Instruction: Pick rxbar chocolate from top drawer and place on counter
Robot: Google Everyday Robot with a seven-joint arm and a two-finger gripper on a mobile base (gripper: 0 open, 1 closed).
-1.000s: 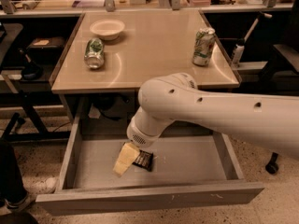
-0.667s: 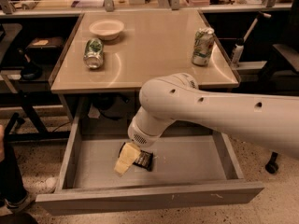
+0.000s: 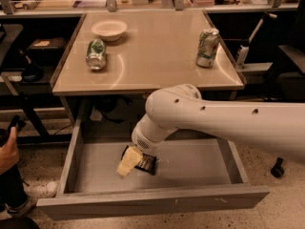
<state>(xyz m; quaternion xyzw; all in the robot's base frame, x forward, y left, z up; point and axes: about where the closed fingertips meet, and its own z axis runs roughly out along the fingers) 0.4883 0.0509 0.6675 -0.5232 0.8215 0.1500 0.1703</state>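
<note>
- The hand is sitting low inside the open drawer, its pale tip pointing down and to the left, right at the left end of the snack bar. We are not able to tell whether it is spread, pressed together or already pinching the bar.
- The snack bar is lying flat on the drawer floor, left of centre and well apart from the side walls. We are judging that this open spot is why the hand is coming at it from above rather than from a side.
- The drawer is standing pulled out toward us, under the front edge of the surface, so the bar is showing from above.
- The arm is stretching in from the right, crossing in front of the surface's edge, then bending at a rounded joint and dropping steeply into the drawer.
- On the surface, an upright can is standing at the right, a tipped can is lying at the left, and a bowl is sitting behind it. The bare middle is looking to us like the natural place for the bar.
- We are judging the task to be at the pick-up step, with lifting and placing not yet done.
</note>
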